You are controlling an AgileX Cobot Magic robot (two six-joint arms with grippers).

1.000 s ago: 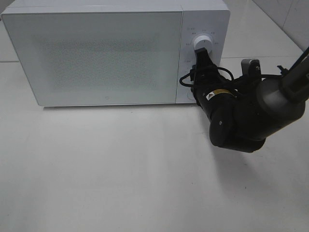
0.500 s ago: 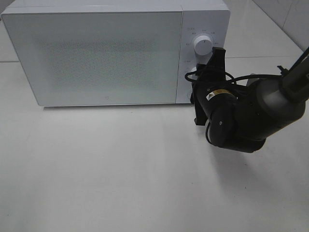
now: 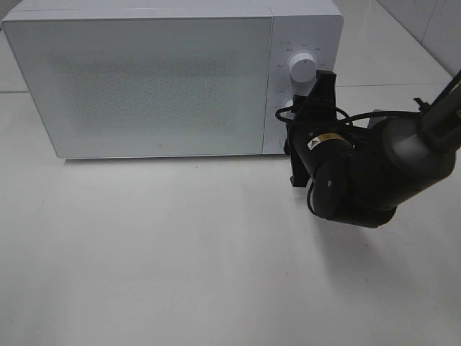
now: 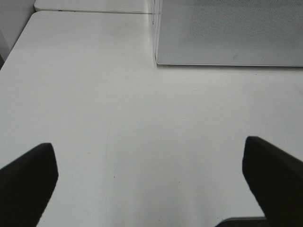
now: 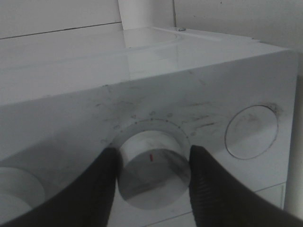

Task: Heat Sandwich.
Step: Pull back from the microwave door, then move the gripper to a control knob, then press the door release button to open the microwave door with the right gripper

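The sandwich is out of view. The white microwave (image 3: 144, 86) stands at the back of the table with its frosted door closed. My right gripper (image 3: 307, 115) is pressed up to the control panel just below the upper dial (image 3: 302, 68). In the right wrist view, the right gripper (image 5: 152, 175) is shut on the lower dial (image 5: 151, 168), which has a red mark, with a black finger against each side. My left gripper (image 4: 151, 189) is open over bare table, well in front of the microwave's left corner (image 4: 158, 56). It does not show in the exterior high view.
A round button (image 5: 251, 131) sits on the panel beside the gripped dial. The right arm's dark bulk (image 3: 360, 173) and its cables hang over the table in front of the microwave's right end. The white table (image 3: 180, 252) stretches in front.
The right gripper has rolled about its own axis at the control panel, so its body now stands turned. In the last half second it has stayed still. The microwave door stays closed.
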